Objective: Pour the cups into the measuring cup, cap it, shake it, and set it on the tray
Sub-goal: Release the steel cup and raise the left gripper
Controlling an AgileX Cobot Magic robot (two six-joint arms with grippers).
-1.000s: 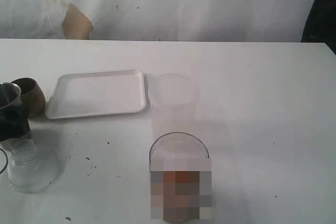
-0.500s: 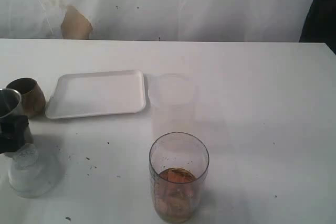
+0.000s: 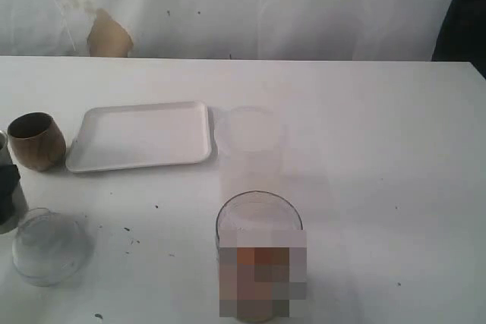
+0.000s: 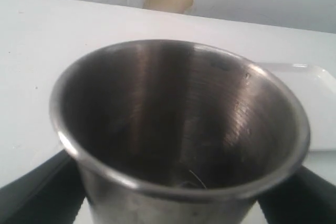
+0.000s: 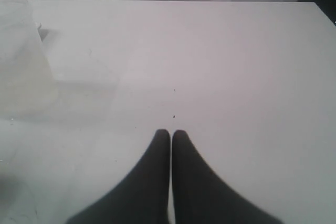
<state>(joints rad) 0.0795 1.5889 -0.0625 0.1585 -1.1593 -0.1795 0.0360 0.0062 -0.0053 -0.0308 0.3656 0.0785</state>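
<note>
The shiny steel tumbler (image 4: 178, 129) fills the left wrist view, its inside dark and looking empty. My left gripper (image 4: 178, 205) is shut on it, one black finger on each side. In the exterior view both sit at the far left edge (image 3: 6, 187), mostly cut off. The brown cup (image 3: 34, 140) stands upright left of the white tray (image 3: 140, 136). The clear measuring cup (image 3: 258, 214) stands uncapped at the front middle, its lower part blurred. Its clear dome lid (image 3: 47, 246) lies at the front left. My right gripper (image 5: 171, 132) is shut on nothing above bare table.
A frosted translucent tumbler (image 3: 250, 146) stands just right of the tray and behind the measuring cup; it also shows in the right wrist view (image 5: 21, 66). Small dark specks dot the table (image 3: 380, 149) near the lid. A white curtain hangs behind.
My left gripper has carried the steel tumbler left, nearly out of the exterior view, uncovering the dome lid. Nothing else moved.
</note>
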